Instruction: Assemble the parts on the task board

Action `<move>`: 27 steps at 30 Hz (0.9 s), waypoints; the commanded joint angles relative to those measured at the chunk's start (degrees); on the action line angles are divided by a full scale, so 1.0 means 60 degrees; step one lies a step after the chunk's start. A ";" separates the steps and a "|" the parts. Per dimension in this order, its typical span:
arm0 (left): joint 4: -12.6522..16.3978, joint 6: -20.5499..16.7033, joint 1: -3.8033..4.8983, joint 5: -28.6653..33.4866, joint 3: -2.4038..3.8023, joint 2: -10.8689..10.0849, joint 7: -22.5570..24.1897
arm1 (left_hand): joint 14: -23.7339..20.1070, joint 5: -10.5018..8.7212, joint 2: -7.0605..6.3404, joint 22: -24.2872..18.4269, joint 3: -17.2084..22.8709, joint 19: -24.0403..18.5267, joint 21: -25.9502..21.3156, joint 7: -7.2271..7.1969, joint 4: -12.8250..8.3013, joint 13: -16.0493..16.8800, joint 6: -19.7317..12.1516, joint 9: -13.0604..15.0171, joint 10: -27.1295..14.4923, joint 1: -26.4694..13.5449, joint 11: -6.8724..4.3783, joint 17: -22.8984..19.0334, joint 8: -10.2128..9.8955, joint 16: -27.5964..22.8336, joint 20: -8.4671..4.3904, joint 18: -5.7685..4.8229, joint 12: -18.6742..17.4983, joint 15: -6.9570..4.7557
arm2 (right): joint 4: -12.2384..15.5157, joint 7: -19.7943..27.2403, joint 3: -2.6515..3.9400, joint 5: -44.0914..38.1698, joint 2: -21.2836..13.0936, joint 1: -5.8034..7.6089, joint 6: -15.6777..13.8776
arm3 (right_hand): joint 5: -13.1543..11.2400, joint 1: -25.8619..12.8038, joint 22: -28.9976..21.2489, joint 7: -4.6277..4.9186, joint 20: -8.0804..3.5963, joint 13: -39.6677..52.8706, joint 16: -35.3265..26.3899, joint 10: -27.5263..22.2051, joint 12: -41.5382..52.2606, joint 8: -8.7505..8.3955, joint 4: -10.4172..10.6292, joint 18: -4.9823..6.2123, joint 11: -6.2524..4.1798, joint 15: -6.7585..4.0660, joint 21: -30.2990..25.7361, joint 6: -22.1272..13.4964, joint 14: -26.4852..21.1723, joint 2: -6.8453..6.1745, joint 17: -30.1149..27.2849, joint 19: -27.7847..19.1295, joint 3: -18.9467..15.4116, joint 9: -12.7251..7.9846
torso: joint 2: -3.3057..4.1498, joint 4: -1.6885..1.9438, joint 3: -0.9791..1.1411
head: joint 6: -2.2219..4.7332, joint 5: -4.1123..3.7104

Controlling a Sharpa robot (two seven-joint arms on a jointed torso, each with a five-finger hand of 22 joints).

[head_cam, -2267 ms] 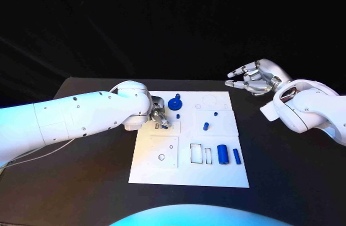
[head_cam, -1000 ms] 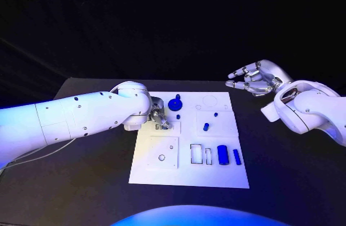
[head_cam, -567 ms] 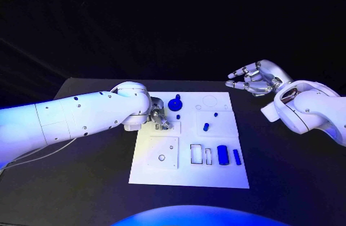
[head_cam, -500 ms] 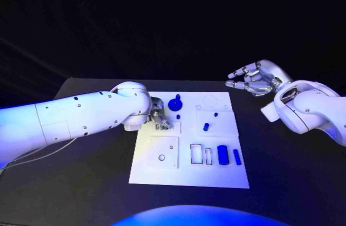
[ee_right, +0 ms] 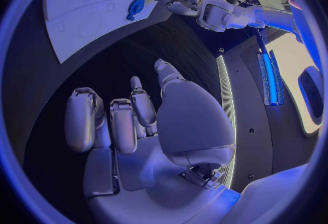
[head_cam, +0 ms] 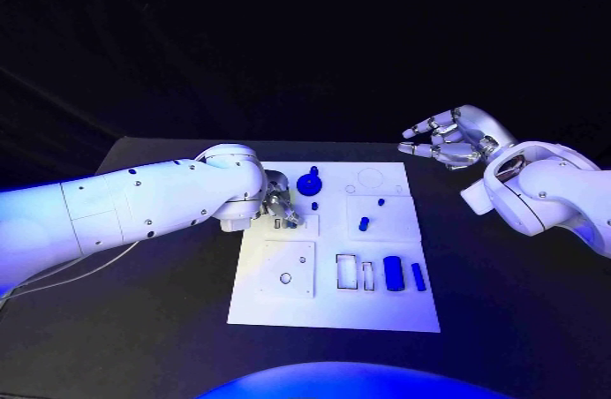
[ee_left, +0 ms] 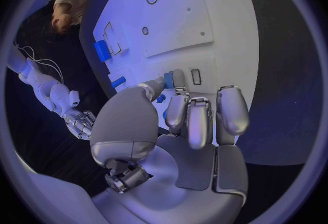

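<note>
The left hand [head_cam: 279, 207] hovers over the task board [head_cam: 334, 312] at its left edge, near the far corner, pinching a small blue part [ee_left: 168, 80] (thumb against a fingertip). The right hand [head_cam: 448, 139] hovers off the board's far right corner, fingers loosely spread, holding nothing.

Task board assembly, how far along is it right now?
Early to midway. A round blue part and small blue pegs seem seated on the task board. The left hand pinches a small blue piece over the board. Two blue cylinders lie loose; the right hand hovers empty.
</note>
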 commanded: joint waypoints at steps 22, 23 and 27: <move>0.0021 -0.0045 0.0010 0.1084 0.0072 -0.0143 -0.0064 | 0.0617 0.0053 0.0022 -0.0506 0.0932 -0.0371 -0.0301 0.0199 -0.0762 -0.0942 -0.0472 -0.0092 -0.0627 0.0782 0.0177 0.0978 -0.0338 -0.0024 0.0098 -0.0044 -0.0859 0.0099 | -0.0032 -0.0085 -0.0001 -0.0091 0.0018 -0.0033 0.0182 | 0.0061 -0.0051 0.0874 -0.0041 -0.0014 -0.0003 -0.0032 0.0027 0.0008 0.0050 0.0000 0.0112 -0.0014 -0.0053 -0.0026 -0.0010 0.0656 0.0032 0.1099 -0.0055 -0.0032 0.0015 | -0.0004 0.0006 0.0004 | 0.0008 0.0011; 0.0017 0.0014 0.0024 0.1107 0.0078 -0.0153 -0.0067 | 0.0616 0.0053 0.0019 -0.0513 0.0938 -0.0376 -0.0305 0.0203 -0.0762 -0.0957 -0.0479 -0.0094 -0.0636 0.0788 0.0181 0.0976 -0.0343 -0.0025 0.0101 -0.0042 -0.0872 0.0103 | -0.0034 -0.0087 -0.0001 -0.0091 0.0019 -0.0034 0.0184 | 0.0061 -0.0051 0.0874 -0.0041 -0.0014 -0.0003 -0.0032 0.0027 0.0008 0.0050 0.0000 0.0112 -0.0014 -0.0053 -0.0026 -0.0010 0.0656 0.0032 0.1099 -0.0055 -0.0032 0.0015 | -0.0004 0.0005 0.0007 | 0.0009 0.0016; -0.0027 0.0338 0.0125 0.1231 0.0101 -0.0180 -0.0078 | 0.0616 0.0052 0.0011 -0.0512 0.0969 -0.0380 -0.0311 0.0215 -0.0778 -0.0965 -0.0494 -0.0095 -0.0644 0.0833 0.0193 0.0978 -0.0358 -0.0024 0.0113 -0.0043 -0.0884 0.0115 | -0.0049 -0.0091 -0.0001 -0.0092 0.0032 -0.0042 0.0195 | 0.0071 -0.0055 0.0878 -0.0045 -0.0017 0.0007 -0.0032 0.0040 0.0021 0.0064 0.0013 0.0111 -0.0018 -0.0056 -0.0025 -0.0004 0.0657 0.0043 0.1102 -0.0050 -0.0047 0.0016 | -0.0005 0.0001 0.0012 | 0.0021 0.0034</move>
